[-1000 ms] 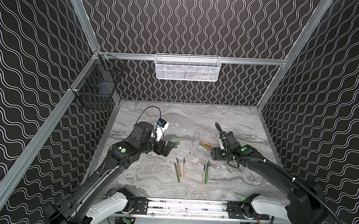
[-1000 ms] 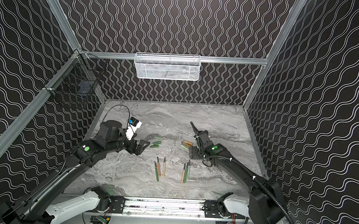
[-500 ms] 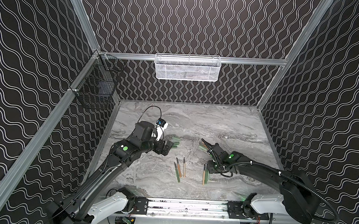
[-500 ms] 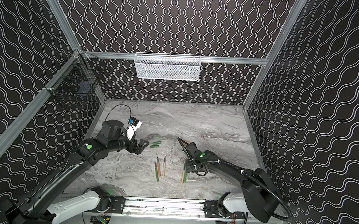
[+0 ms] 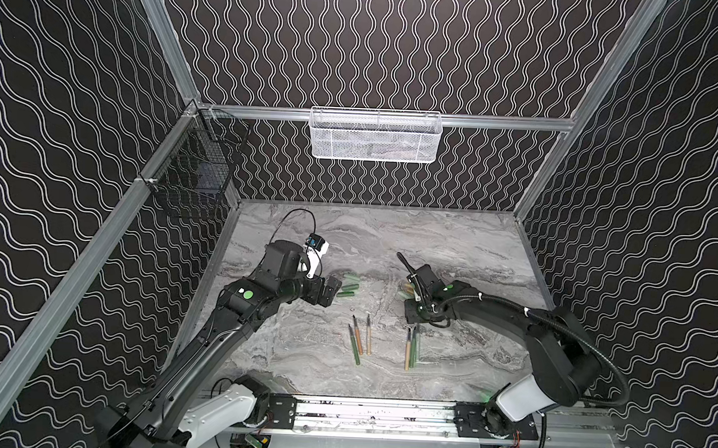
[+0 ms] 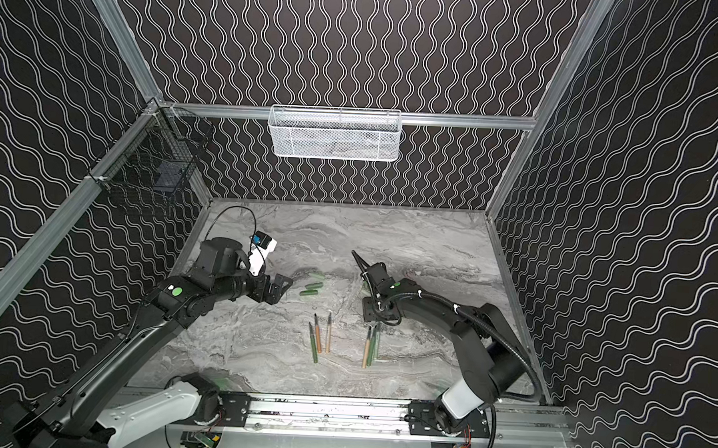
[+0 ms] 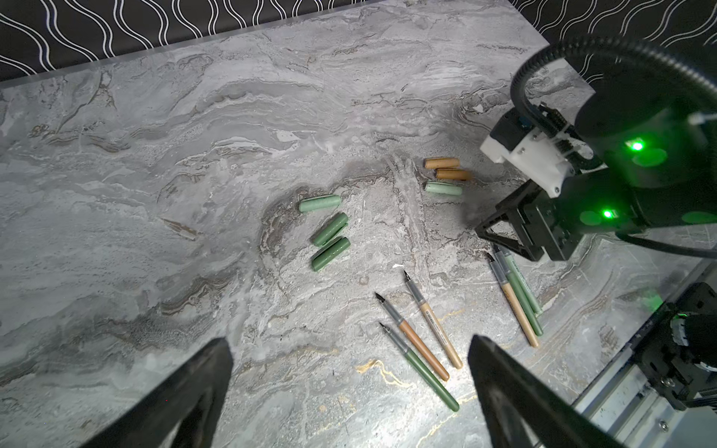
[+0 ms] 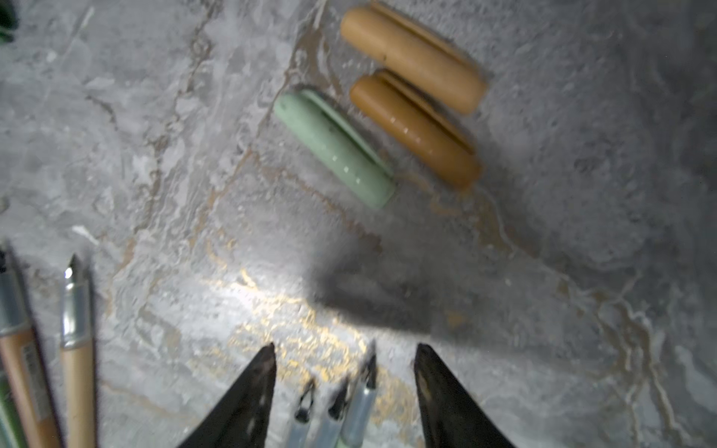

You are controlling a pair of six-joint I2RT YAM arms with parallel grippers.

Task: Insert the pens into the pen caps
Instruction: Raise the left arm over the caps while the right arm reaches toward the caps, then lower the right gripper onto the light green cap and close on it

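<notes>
Three pens lie side by side on the table, tips between the right gripper's part-open jaws, touching neither. Another three pens lie near. Caps lie beyond in two clusters. The left gripper gapes wide above the table.

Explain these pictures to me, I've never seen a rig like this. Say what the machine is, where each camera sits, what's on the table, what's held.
Two robot arms stand at a marble table, each ending in a two-fingered gripper. Two pictures look down from overhead; the other two come from cameras on the wrists. Six pens lie in two threes, with six caps further back, also in threes. The left gripper hangs open and empty. The right gripper is open, its fingers straddling three pen tips; nothing is held.
</notes>
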